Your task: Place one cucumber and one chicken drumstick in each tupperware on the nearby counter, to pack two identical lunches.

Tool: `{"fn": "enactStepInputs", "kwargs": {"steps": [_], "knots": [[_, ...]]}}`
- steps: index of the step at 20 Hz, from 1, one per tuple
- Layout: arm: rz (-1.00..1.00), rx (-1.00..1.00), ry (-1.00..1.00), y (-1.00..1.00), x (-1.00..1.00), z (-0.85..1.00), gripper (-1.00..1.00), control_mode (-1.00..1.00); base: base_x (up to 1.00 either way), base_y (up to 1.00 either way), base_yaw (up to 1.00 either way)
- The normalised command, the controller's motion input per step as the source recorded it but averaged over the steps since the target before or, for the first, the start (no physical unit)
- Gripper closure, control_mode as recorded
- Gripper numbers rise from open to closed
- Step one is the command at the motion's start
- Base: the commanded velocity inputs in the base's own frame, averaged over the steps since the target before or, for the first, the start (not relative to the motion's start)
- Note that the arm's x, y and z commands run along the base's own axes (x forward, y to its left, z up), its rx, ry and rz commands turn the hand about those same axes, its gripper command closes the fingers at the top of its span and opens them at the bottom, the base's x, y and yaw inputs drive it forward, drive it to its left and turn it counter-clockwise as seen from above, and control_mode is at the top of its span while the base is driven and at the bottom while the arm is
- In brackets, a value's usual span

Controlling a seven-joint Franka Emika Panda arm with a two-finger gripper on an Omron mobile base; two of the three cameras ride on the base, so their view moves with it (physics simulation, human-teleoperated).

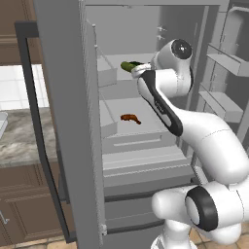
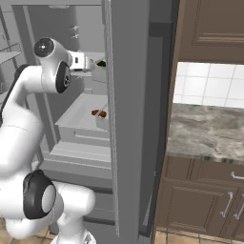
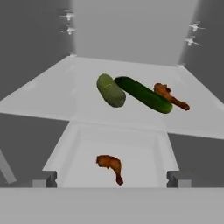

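Observation:
My gripper reaches into the open fridge, fingers spread wide and open, with nothing between them. On the upper shelf ahead lie a stubby light green cucumber, a long dark green cucumber and a chicken drumstick, all close together. A second drumstick lies on the shelf below, nearer the hand; it also shows as the drumstick in both base views. In the left base view the gripper sits just right of the cucumbers. A pale corner that may be a tupperware rests on the counter.
The open grey fridge door stands between the shelves and the counter on the left. The other door edge separates the fridge from the marbled counter on the right. Door bins line the far right.

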Motion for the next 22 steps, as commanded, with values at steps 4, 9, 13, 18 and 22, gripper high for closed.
{"fn": "enactStepInputs", "kwargs": {"steps": [4,9,13,18,22], "knots": [[0.00,0.00,0.00,0.01,0.40,-0.06,-1.00,-1.00,0.00,0.00,0.00],[0.00,0.00,0.01,0.11,0.45,-0.10,-1.00,-1.00,0.00,0.00,0.00],[0.00,0.00,0.01,0.13,0.48,-0.01,-1.00,-1.00,0.00,0.00,0.00],[0.00,0.00,0.04,0.04,0.44,0.00,-1.00,-1.00,0.00,0.00,0.00],[0.00,0.00,0.05,0.00,0.38,-0.09,-1.00,-1.00,0.00,0.00,0.00]]}}
